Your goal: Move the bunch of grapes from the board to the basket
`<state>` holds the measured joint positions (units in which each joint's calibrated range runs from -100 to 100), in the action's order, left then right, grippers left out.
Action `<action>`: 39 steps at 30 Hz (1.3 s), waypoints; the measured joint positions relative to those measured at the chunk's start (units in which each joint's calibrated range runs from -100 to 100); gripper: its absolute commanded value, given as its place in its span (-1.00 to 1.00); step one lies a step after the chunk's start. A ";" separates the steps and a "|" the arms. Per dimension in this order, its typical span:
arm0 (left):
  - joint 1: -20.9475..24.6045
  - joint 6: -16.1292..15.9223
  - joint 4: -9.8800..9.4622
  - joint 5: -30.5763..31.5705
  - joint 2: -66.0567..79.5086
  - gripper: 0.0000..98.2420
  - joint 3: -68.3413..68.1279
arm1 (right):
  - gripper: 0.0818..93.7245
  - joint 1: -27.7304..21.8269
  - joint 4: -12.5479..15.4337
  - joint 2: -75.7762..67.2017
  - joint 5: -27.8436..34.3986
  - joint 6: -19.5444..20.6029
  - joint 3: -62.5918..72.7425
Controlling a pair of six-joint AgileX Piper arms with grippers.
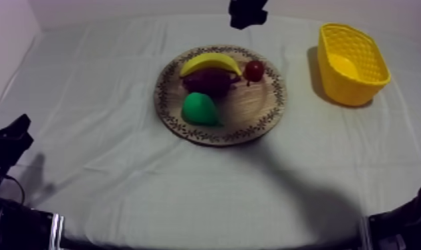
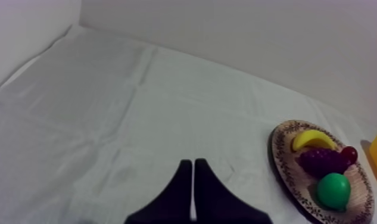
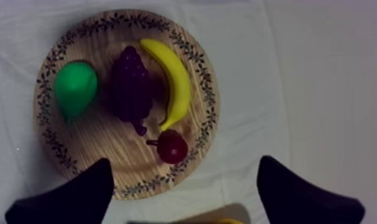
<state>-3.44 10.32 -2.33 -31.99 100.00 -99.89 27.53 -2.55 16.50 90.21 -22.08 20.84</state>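
Two fingers of the left end effector point(image 2: 192, 165): pressed together in a narrow wedge, nothing between them; low at the left edge of the top view, over bare cloth of the desk point(image 1: 106, 179), well apart from the board.
Wooden board point(image 1: 265, 110): centre of the top view, flat on the desk, patterned rim, four toy fruits on it.
Pear point(image 1: 199, 108): green, on the board's lower left part, just beside the grapes.
Bunch of grapes point(image 1: 209, 80): dark purple, on the board between pear and banana, touching the banana; neither end effector touches it.
Banana point(image 1: 210, 63): yellow, curved along the board's upper side.
Small red fruit point(image 1: 254, 70): on the board's upper right part, by the banana's end, right of the grapes.
Right end effector point(image 3: 184, 164): fingers wide apart, nothing between them; at the top centre of the top view, over the board's rim near the small red fruit.
Yellow basket point(image 1: 332, 76): upper right of the top view, upright on the desk, well apart from the board.
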 measured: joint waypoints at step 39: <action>0.00 0.00 0.00 0.00 0.00 -1.00 0.00 | 0.74 0.38 -2.81 26.33 -15.16 2.97 0.56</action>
<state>-3.44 10.32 -2.33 -31.99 100.00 -99.89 27.91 -5.36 42.83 75.05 -19.11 21.40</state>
